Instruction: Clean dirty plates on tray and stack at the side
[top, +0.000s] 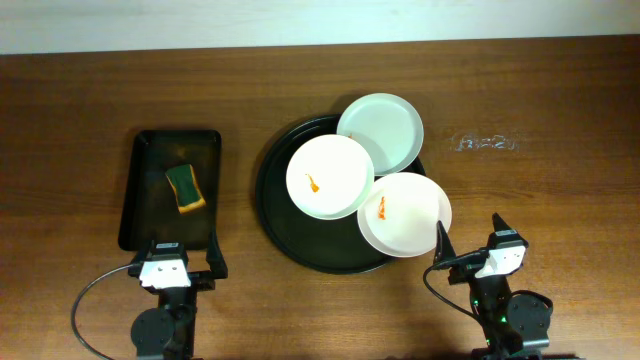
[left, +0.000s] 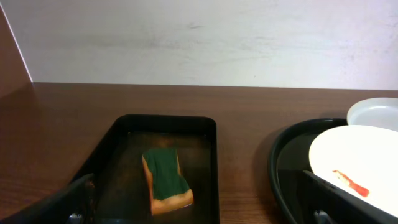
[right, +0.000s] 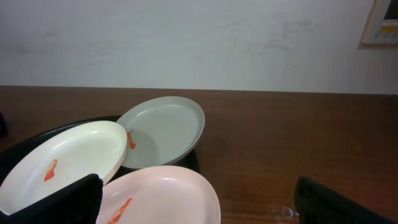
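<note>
Right claw (top: 468, 226) faces smeared plate (top: 405, 213) overhanging near-right rim of tray (top: 274, 205)

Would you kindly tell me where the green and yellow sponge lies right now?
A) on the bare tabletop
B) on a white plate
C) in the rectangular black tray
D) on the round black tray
C: the sponge lies inside the rectangular black tray, apart from the round tray.

The left wrist view's right edge cuts off the tray (left: 280, 174), the smeared plate (left: 348, 155) and the far plate (left: 373, 114), the right wrist view's bottom edge crops the nearest plate (right: 168, 190), and the clear thing (top: 485, 142) on the surface (top: 560, 90) overhead is too small to identify.
</note>
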